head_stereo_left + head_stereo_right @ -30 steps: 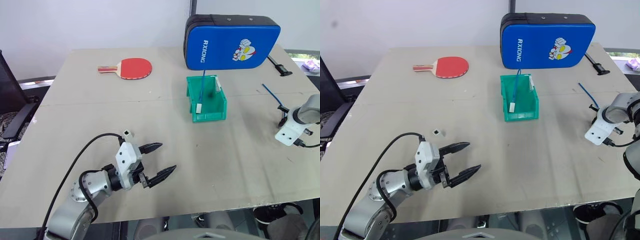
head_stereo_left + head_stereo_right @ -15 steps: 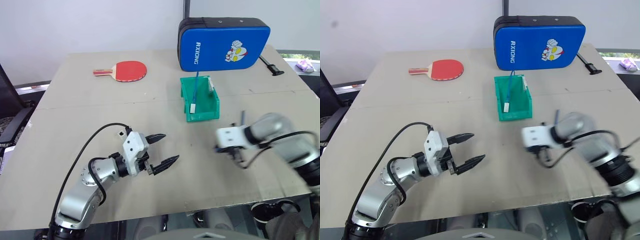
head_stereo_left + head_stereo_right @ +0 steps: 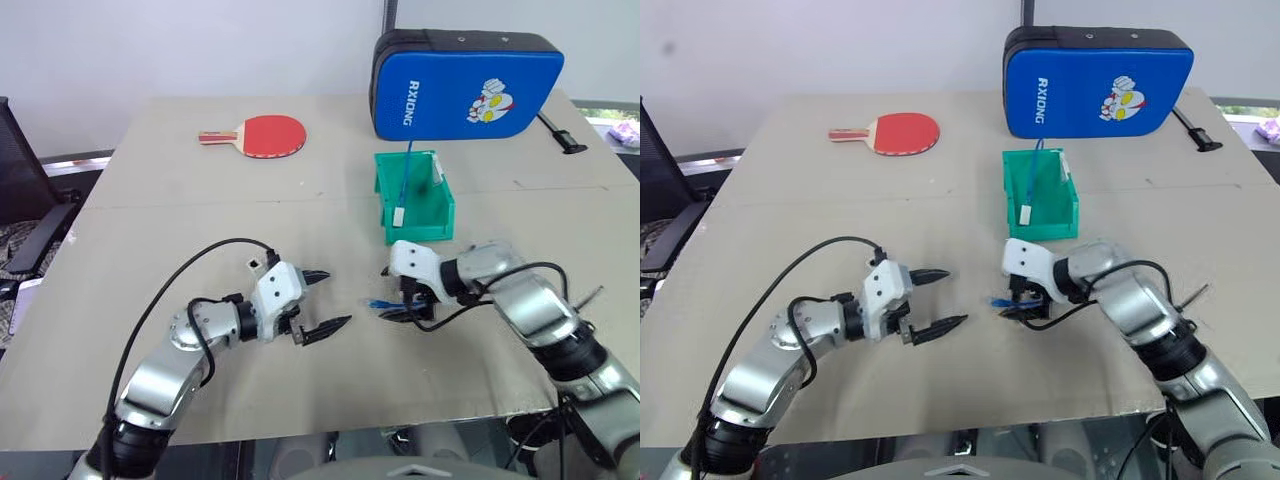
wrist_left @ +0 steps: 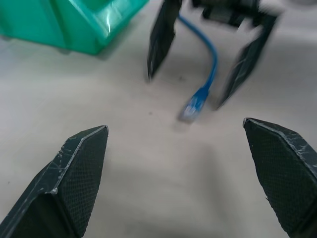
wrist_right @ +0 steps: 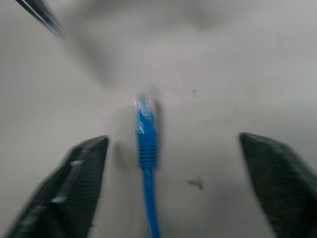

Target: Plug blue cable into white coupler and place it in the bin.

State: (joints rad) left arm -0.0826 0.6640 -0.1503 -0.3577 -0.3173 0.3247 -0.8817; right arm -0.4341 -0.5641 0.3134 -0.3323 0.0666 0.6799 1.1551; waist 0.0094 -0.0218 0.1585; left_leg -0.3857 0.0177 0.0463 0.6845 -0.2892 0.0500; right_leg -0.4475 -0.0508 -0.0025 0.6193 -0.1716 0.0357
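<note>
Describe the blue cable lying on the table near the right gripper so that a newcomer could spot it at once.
Start at the green bin in front of the big blue padded case. On the bare table just nearer the robot, the right gripper hangs with open jaws either side of the blue cable. Unlike the cable standing in the bin, this one lies loose, its plug end pointing toward the left gripper.

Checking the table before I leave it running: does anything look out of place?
One thing: a blue cable with a white coupler on its end already stands in the bin, while a second blue cable lies on the table between the open right gripper fingers. Nothing looks spilled or damaged.
</note>
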